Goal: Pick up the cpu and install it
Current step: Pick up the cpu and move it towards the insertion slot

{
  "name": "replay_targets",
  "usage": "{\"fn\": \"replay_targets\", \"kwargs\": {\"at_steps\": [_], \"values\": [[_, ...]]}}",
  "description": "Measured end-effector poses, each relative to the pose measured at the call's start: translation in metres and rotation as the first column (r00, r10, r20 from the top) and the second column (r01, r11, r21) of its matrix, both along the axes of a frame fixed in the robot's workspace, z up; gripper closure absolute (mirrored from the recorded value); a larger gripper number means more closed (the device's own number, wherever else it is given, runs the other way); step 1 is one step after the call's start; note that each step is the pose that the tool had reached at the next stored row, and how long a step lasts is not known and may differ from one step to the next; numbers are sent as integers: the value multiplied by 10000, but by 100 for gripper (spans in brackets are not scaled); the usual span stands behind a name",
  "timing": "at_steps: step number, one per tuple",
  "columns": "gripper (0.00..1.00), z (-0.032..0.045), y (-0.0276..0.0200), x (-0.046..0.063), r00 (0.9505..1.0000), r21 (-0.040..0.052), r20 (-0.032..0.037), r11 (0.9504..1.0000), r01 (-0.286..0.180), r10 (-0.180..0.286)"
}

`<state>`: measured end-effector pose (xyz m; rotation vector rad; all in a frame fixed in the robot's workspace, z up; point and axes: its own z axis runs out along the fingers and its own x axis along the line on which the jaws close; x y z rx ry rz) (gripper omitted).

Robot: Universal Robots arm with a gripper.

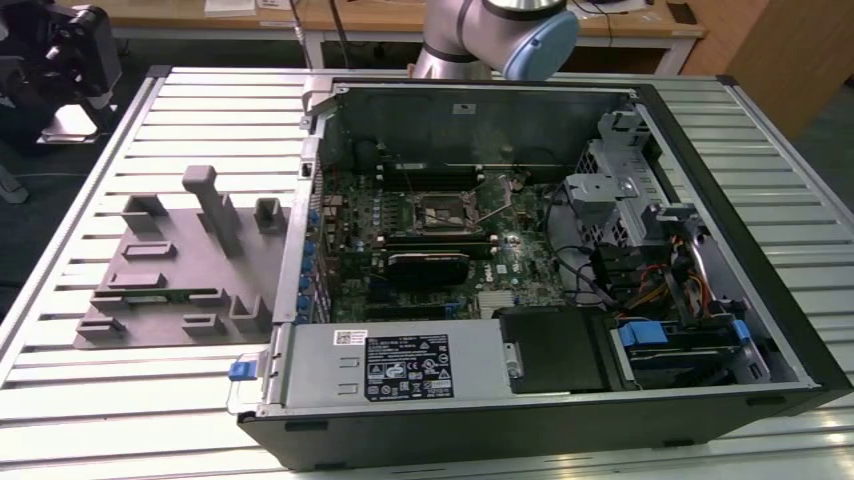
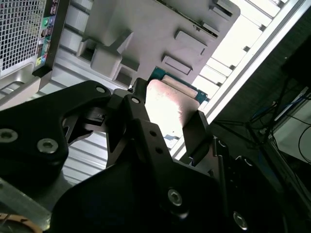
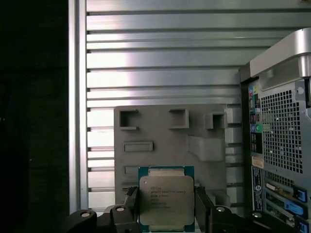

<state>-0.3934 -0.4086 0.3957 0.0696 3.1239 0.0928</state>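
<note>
In both wrist views the cpu [image 3: 166, 200] sits between my gripper's black fingers [image 3: 130, 198], silvery metal top facing the first wrist camera, green rim showing. My gripper [image 3: 165, 194] is shut on the cpu, one finger on each of two opposite edges. The second wrist view shows the cpu [image 2: 170, 107] as a bright plate in the gripper [image 2: 168, 104], held clear above the grey fixture tray [image 2: 146, 29]. In the exterior view the motherboard socket [image 1: 445, 210] lies inside the open computer case [image 1: 400, 370], its metal frame lifted.
The grey fixture tray [image 1: 174, 270] with upright posts and recesses lies on the slatted metal table [image 1: 80, 380], at the exterior view's left of the case. The case's rear panel [image 3: 282, 141] is beside the tray. The arm's base [image 1: 494, 35] stands behind the case.
</note>
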Motion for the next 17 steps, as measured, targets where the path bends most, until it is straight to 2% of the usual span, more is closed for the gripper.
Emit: {"fn": "replay_targets", "kwargs": {"at_steps": [17], "values": [[46, 0, 0, 268, 10000, 0, 1, 10000, 0, 0]]}}
